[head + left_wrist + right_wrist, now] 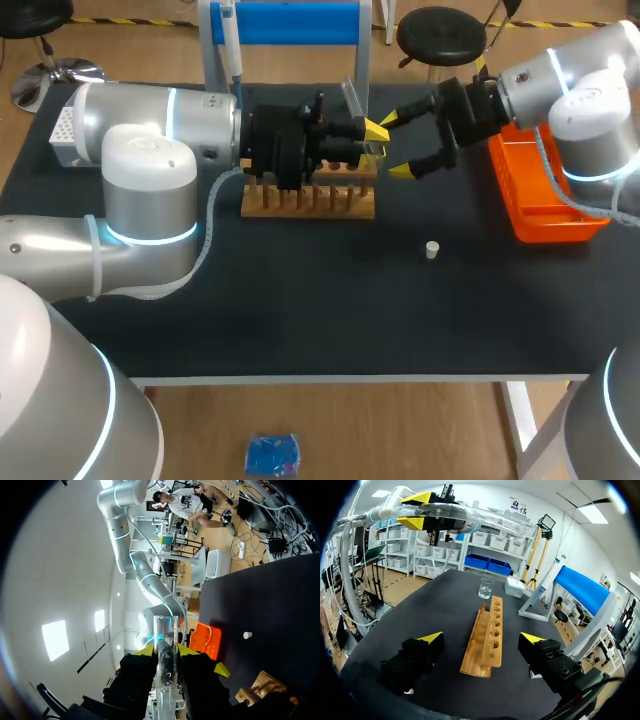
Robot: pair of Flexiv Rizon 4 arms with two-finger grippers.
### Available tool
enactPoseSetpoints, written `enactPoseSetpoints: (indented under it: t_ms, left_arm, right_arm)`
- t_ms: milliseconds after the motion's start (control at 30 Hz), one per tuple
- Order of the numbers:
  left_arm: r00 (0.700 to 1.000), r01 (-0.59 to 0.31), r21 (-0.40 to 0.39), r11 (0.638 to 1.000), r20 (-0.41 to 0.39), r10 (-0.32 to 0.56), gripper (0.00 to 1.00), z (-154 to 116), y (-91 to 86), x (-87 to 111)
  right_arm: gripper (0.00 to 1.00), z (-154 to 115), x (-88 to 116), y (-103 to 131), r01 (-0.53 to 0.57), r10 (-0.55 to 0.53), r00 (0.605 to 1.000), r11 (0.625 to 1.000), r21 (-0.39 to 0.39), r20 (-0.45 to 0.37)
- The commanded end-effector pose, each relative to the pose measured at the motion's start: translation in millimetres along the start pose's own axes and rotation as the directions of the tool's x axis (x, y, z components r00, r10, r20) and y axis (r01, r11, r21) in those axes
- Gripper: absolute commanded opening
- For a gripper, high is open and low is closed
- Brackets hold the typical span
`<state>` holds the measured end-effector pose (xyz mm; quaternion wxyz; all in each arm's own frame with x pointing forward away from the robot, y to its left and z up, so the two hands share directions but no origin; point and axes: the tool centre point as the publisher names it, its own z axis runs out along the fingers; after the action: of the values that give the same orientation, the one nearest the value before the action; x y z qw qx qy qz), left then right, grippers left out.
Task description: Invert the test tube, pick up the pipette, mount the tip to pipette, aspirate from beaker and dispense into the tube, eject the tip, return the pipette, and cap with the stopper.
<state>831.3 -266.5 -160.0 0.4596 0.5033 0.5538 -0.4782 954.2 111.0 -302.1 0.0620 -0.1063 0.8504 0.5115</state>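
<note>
- Test tube point(353, 100), clear glass, is pinched between the yellow-tipped fingers of the left claw point(375, 135). It is held in the air over the wooden rack point(310, 198) and is tilted in the head view.
- From the left wrist the tube point(162, 630) runs straight out ahead between the left claw's point(165, 651) two fingers, which press on it from both sides.
- Right claw point(402, 145) is spread wide with nothing in it. It sits just beside the left claw's tips, facing them, and does not touch the tube.
- From the right wrist, the right claw point(482, 639) frames the rack point(487, 630) lying lengthwise on the desk point(420, 610). The tube point(485, 520) crosses above it in the left claw point(417, 510).
- Beaker point(485, 587) stands on the desk past the rack's far end.
- Small white stopper point(432, 250) lies alone on the dark desk point(300, 310), well apart from the rack and nearer the front edge.
- Orange tray point(545, 200) sits under the right arm at the desk's right side.
- Pipette point(230, 45) hangs on the blue stand point(300, 22) at the far edge.
</note>
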Motion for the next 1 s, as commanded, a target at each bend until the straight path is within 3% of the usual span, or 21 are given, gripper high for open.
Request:
enactPoseSetpoints:
  t_ms: [33,433,733,767,1000]
  left_arm:
    - [1.0,-0.001,-0.003,1.0,0.001,0.001,0.0,1.1,-0.1,-0.2]
    - [1.0,-0.001,-0.003,1.0,0.001,0.001,0.0,1.1,-0.1,-0.2]
    - [1.0,-0.001,-0.003,1.0,0.001,0.001,0.0,1.1,-0.1,-0.2]
    - [1.0,-0.001,-0.003,1.0,0.001,0.001,0.0,1.1,-0.1,-0.2]
    - [1.0,-0.001,-0.003,1.0,0.001,0.001,0.0,1.1,-0.1,-0.2]
  right_arm:
    - [1.0,-2.0,3.2,-1.0,-0.013,0.013,1.0,1.0,0.01,0.005]
    - [1.0,-3.5,7.2,-5.5,-0.133,0.132,0.991,0.989,0.063,0.014]
    - [1.0,-4.2,9.8,-5.9,-0.134,0.133,0.991,0.988,0.083,0.01]
    - [0.96,-4.2,9.8,-5.9,-0.134,0.133,0.991,0.988,0.083,0.01]
    - [1.0,-4.2,9.8,-5.9,-0.134,0.133,0.991,0.988,0.083,0.01]
